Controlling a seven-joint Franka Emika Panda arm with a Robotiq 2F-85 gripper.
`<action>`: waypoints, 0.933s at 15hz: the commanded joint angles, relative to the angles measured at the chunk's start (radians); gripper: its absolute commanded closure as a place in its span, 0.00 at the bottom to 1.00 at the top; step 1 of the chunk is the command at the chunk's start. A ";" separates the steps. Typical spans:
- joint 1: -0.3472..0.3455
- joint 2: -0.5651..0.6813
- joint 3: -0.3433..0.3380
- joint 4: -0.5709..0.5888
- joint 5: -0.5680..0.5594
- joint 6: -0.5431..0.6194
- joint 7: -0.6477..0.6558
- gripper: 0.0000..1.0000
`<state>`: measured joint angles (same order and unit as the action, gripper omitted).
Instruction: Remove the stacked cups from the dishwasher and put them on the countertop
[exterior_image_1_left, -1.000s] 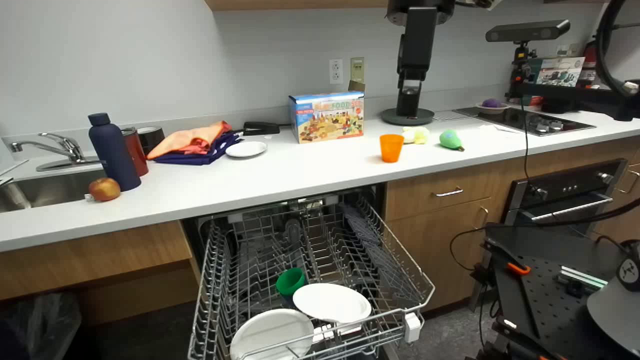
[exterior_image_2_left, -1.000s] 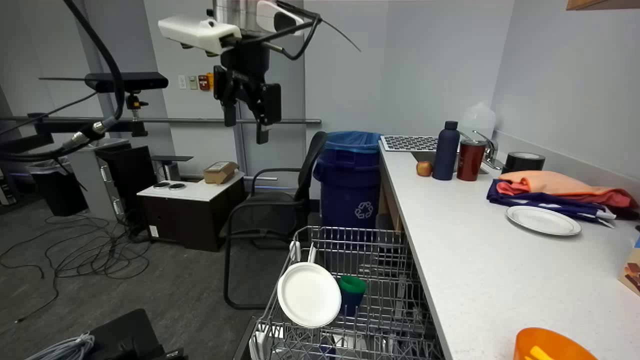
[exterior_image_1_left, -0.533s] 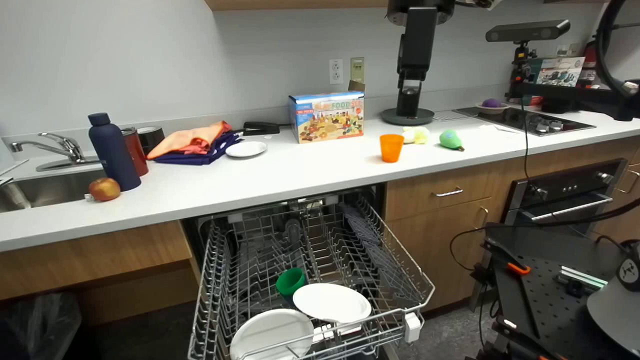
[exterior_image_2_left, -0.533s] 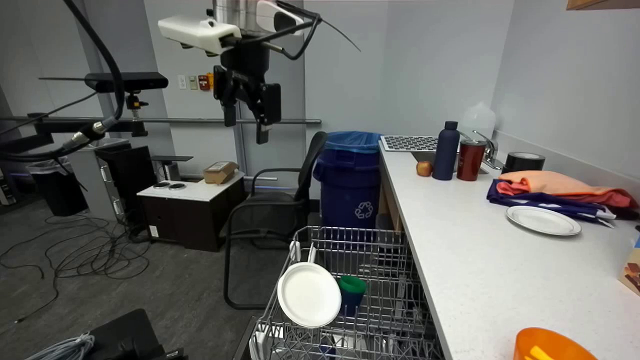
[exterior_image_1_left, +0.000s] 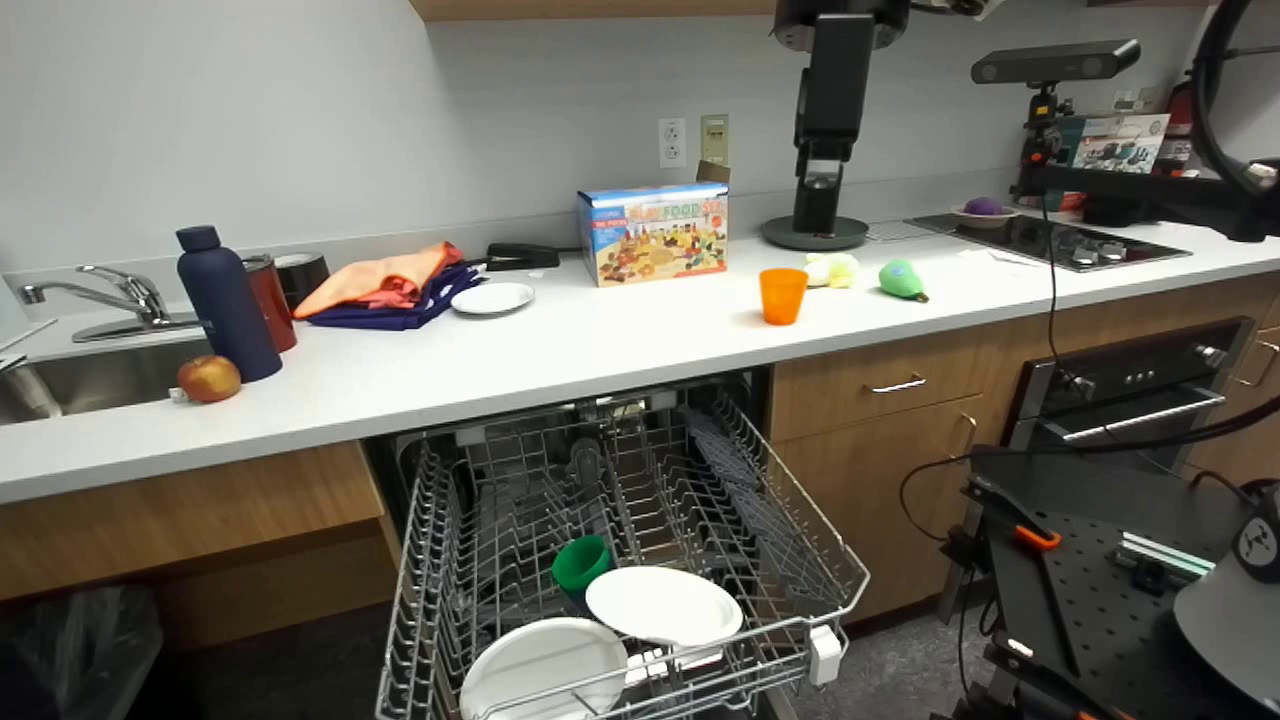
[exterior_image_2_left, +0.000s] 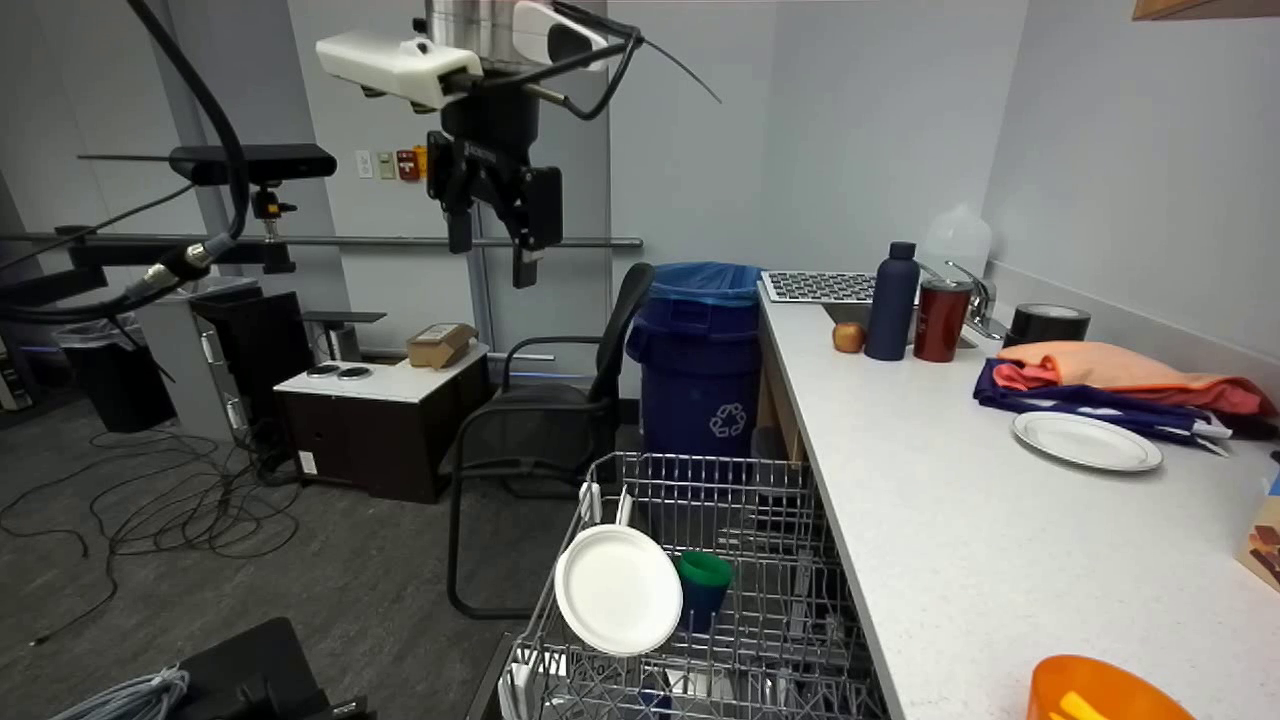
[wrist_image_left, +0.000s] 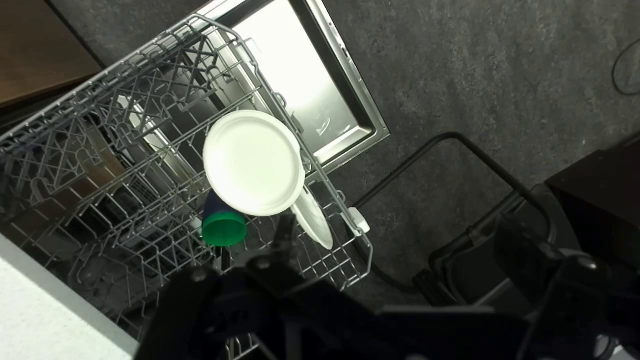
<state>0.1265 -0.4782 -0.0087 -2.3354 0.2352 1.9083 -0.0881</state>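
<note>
Sizing up the job from my end, I judge it barely begun. The countertop (exterior_image_1_left: 620, 330), running above the dishwasher (exterior_image_1_left: 660, 490), is where my load must end up. The dishwasher's door (wrist_image_left: 295, 70) is down and its rack (exterior_image_1_left: 800, 490) out, so access is settled. Two white plates (exterior_image_1_left: 663, 605) sit tilted near the dishwasher's front end. The stacked cups (exterior_image_2_left: 704, 590), green over dark blue, are in the dishwasher's rack, just beside one plate and deeper toward the dishwasher's body; gripping, lifting and setting them down are all left to do.

As for my arm (exterior_image_2_left: 475, 35), it hangs well above the dishwasher, its end pointing down. Below it the gripper (exterior_image_2_left: 492, 248) is high and well apart from the rack; from these angles I can't quite tell whether it is straight over the dishwasher or off to one side. Its fingers (exterior_image_2_left: 541, 205) are spread, with nothing between them.
</note>
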 joint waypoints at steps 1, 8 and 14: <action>-0.014 0.001 0.011 0.003 0.005 -0.004 -0.005 0.00; -0.019 -0.003 0.020 -0.006 -0.016 0.027 -0.003 0.00; -0.042 0.038 0.029 -0.007 -0.032 0.103 0.051 0.00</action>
<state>0.1138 -0.4782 0.0133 -2.3428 0.2216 1.9537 -0.0439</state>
